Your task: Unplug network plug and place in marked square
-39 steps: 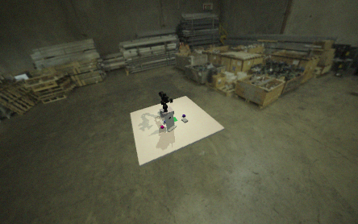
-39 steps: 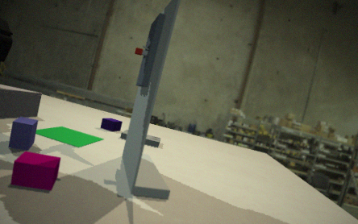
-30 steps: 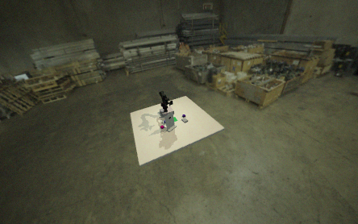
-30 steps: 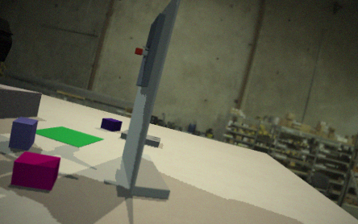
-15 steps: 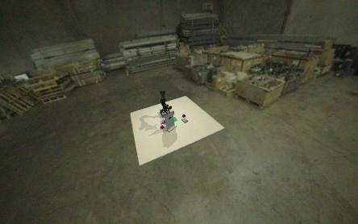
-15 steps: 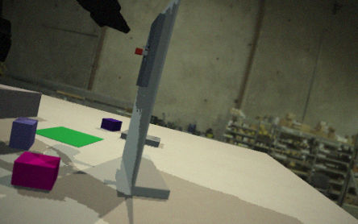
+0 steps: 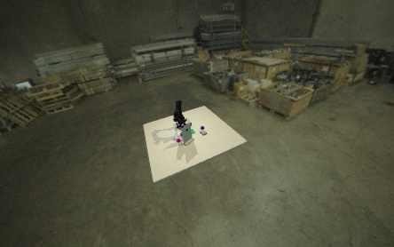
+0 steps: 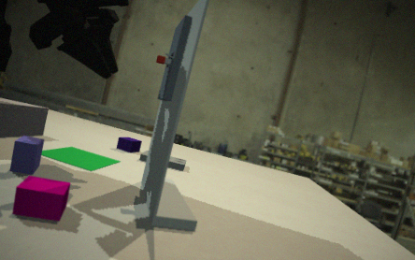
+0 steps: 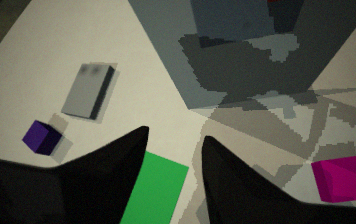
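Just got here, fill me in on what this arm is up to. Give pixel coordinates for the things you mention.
The arm's gripper [image 8: 112, 75] [image 9: 176, 138] hangs near the upright panel [image 8: 161, 136] [image 9: 165, 60], its fingers partly apart and nothing between them. It seems to be working toward unplugging something there. A small red part [image 8: 161, 59] sticks out from the panel's socket block [image 8: 175, 61] [image 9: 230, 20], and no plug lies on the green square [image 8: 81, 158] [image 9: 160, 182].

A warehouse: wooden crates [image 7: 284, 101], pallets [image 7: 58, 98], stacked shelving [image 8: 369, 196].
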Controlling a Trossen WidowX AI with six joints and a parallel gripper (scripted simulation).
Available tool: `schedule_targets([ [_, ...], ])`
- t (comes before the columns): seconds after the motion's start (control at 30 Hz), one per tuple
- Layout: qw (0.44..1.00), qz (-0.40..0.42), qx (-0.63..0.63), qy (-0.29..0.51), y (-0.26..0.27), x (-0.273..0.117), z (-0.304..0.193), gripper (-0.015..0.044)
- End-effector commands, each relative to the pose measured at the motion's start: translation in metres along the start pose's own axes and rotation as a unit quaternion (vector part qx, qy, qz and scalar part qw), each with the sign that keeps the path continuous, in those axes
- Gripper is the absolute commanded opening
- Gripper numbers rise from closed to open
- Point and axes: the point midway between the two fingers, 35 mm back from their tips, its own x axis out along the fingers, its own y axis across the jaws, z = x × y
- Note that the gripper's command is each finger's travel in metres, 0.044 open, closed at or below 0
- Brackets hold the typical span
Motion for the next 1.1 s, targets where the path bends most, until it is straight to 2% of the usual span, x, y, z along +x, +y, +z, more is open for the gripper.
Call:
schedule_targets([
  [0.0,0.998,0.046,0.040,0.016,-0.002,0.000,-0.011,0.0156],
  [0.5,0.953,0.211,0.219,0.003,-0.009,-0.016,-0.029,0.0156],
  [1.07,0.827,0.320,0.442,-0.136,-0.057,-0.052,-0.014,0.0156],
])
